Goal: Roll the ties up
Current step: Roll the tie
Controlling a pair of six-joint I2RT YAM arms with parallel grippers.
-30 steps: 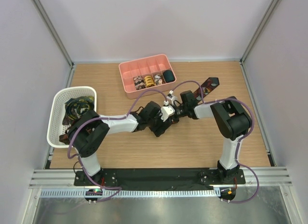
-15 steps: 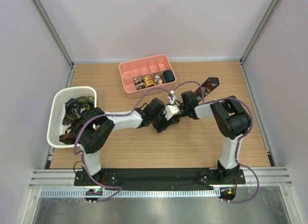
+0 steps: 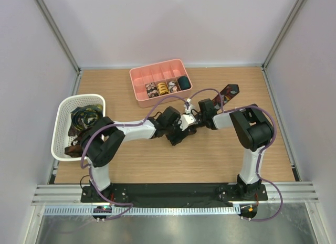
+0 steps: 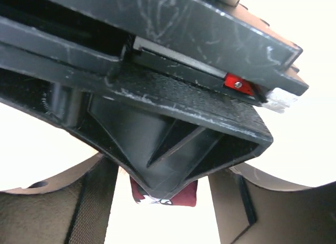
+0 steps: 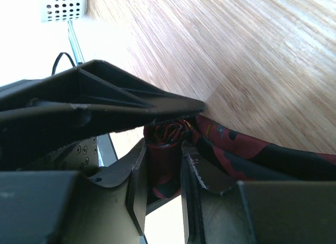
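As both arms meet mid-table (image 3: 210,160), the right gripper (image 5: 163,176) is clamped on the tie's coil (image 5: 167,133); the left gripper (image 4: 160,223) has its fingers apart just beside it. The tail (image 3: 229,92) trails to 2 o'clock. Probably light, limp and slippery, so the coil may unwind: pinch across the coil and keep the tail taut. Rolled ties (image 3: 163,87) sit in the tray (image 3: 137,76) at 12 o'clock.

Two arms (image 3: 131,129), one pink tray (image 3: 143,76) with four rolled ties (image 3: 163,87), one white basket (image 3: 61,128), one half-rolled tie (image 3: 229,92).
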